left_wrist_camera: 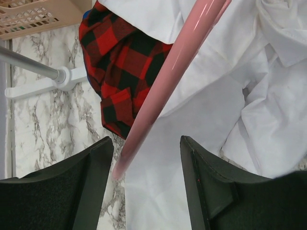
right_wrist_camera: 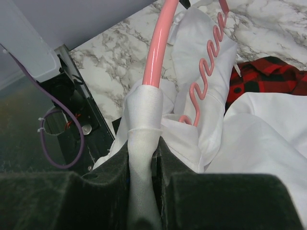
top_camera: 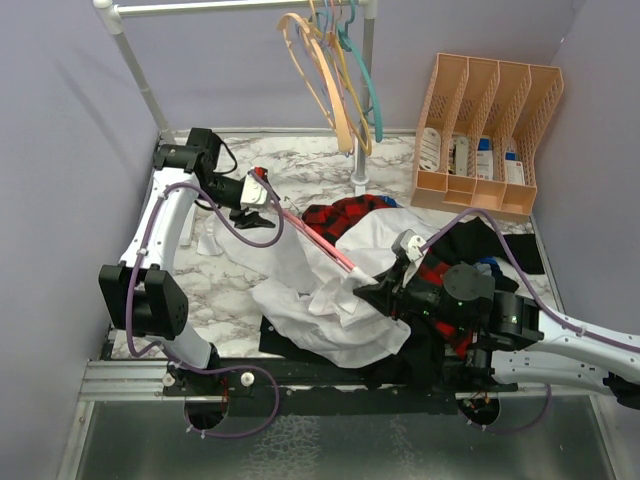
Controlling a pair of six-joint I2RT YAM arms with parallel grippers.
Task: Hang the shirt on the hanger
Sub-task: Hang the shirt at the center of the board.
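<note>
The white shirt (top_camera: 340, 310) lies crumpled on the marble table, in front of the right arm. The pink hanger (top_camera: 315, 235) runs as a slanted bar from my left gripper down to my right gripper. My right gripper (top_camera: 368, 288) is shut on shirt fabric (right_wrist_camera: 144, 124) that is pulled over one end of the hanger (right_wrist_camera: 156, 48); the hanger's wavy arm shows beside it. My left gripper (left_wrist_camera: 146, 158) is open, its jaws wide apart. The hanger's other end (left_wrist_camera: 168, 72) lies between them near the left finger, above the shirt (left_wrist_camera: 206, 110).
A red-and-black plaid shirt (top_camera: 340, 212) lies behind the white shirt, and a black garment (top_camera: 480, 240) under the white shirt's front edge. A rack post (top_camera: 358, 182) stands at the back with a peach hanger (top_camera: 320, 70) and a teal hanger (top_camera: 365, 80). A beige file organizer (top_camera: 490, 135) stands back right.
</note>
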